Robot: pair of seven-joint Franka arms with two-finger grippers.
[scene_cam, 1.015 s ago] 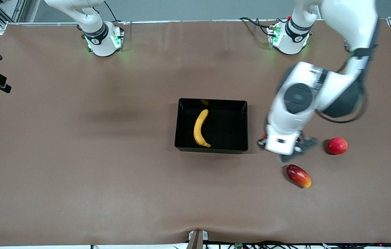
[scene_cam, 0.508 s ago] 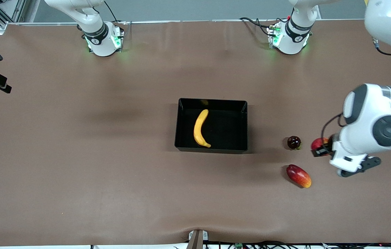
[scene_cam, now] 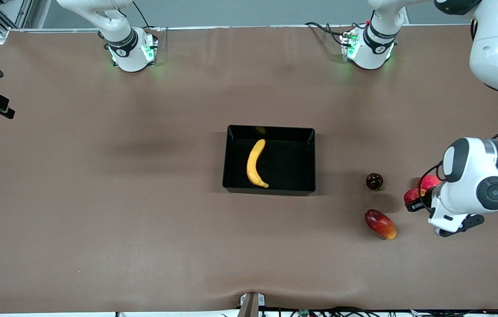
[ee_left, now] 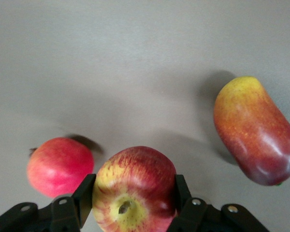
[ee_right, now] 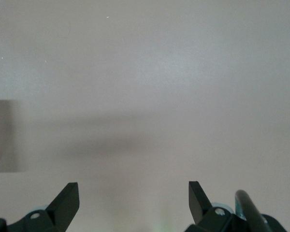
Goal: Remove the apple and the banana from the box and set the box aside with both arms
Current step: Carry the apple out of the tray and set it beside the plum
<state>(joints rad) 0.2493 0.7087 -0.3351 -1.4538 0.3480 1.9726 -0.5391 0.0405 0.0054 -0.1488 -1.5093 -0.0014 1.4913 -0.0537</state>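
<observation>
The black box [scene_cam: 231, 160] sits mid-table with the yellow banana [scene_cam: 255, 164] lying inside it. My left gripper [scene_cam: 413, 200] is at the left arm's end of the table, shut on the apple [scene_cam: 410, 194]. In the left wrist view the streaked red-and-yellow apple [ee_left: 135, 191] fills the gap between the two black fingers [ee_left: 85, 191], its pale stem dimple toward the camera. My right gripper [ee_right: 134, 186] is open over bare tabletop with nothing between its fingers; it shows at the left edge of the front view.
A plain red round fruit [scene_cam: 430, 181] [ee_left: 59, 166] lies right beside the held apple. An oblong red-and-yellow fruit [scene_cam: 380, 223] [ee_left: 255, 130] lies nearer the front camera. A small dark round fruit [scene_cam: 374, 181] sits between the box and the left gripper.
The left arm swung away from beside the box toward the left arm's end of the table, uncovering the small dark fruit. The apple stayed in its grip. The right arm has not moved.
</observation>
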